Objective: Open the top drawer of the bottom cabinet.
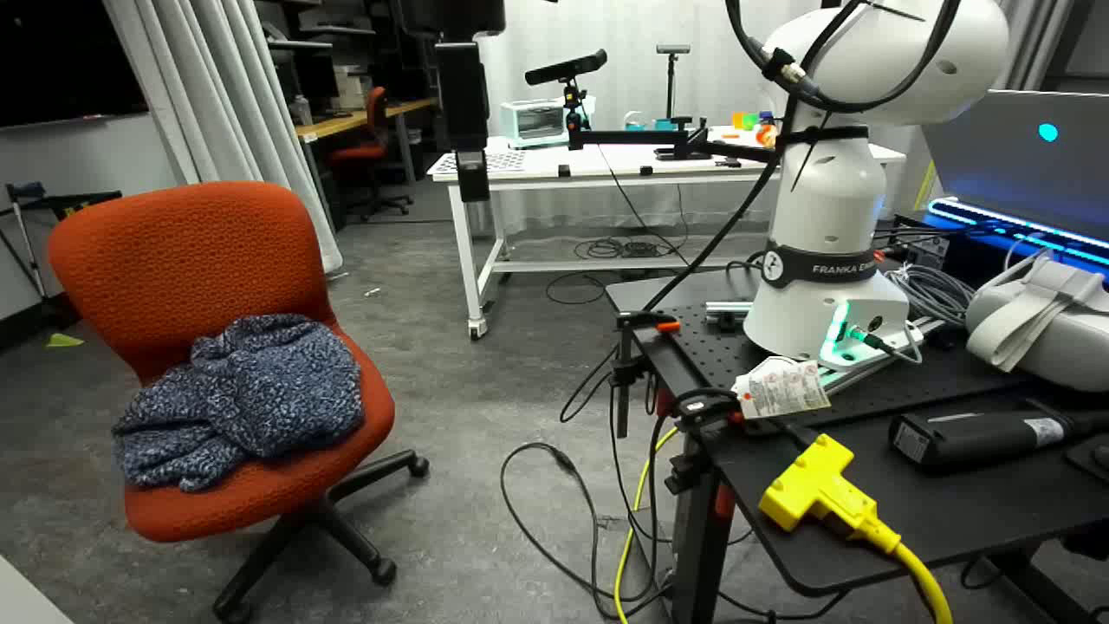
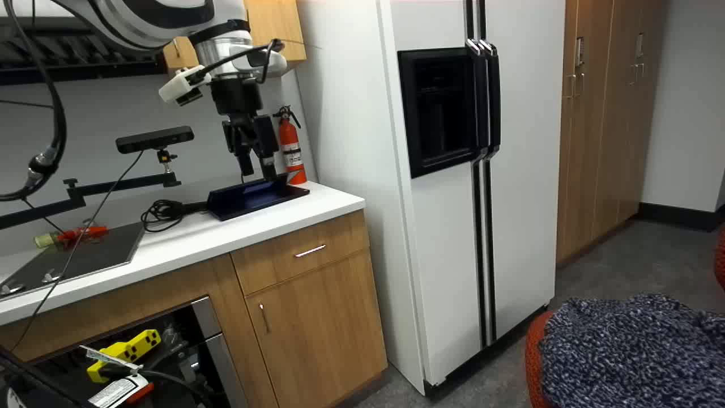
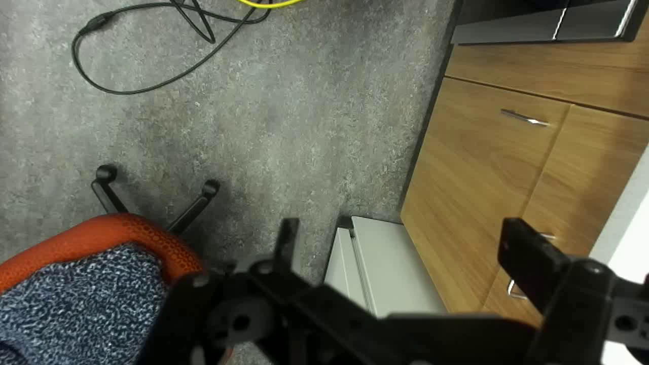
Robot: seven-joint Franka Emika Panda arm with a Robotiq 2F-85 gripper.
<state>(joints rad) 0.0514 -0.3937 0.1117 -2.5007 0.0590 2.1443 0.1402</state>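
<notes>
Tool point(image 2: 258, 172) spread wide, apart from the closed wooden top drawer point(image 2: 300, 259).

Shows glossy wht, rounded arm point(image 1: 827, 199) shells w/ small oval caps point(image 1: 946, 67); wears blk base band point(image 1: 836, 269), lettered "FRANKA EM", cut off there, plus round wht logo point(image 1: 772, 264); glows grn at base light strip point(image 1: 837, 325); carries thick blk cables point(image 1: 866, 107), metal connector point(image 1: 795, 78), blk straps point(image 1: 832, 133); ends in matte-blk end effector point(image 2: 256, 170), 2 blocky fingers point(image 2: 246, 163), round pivots point(image 3: 264, 267), dark holes point(image 3: 241, 323).
</notes>
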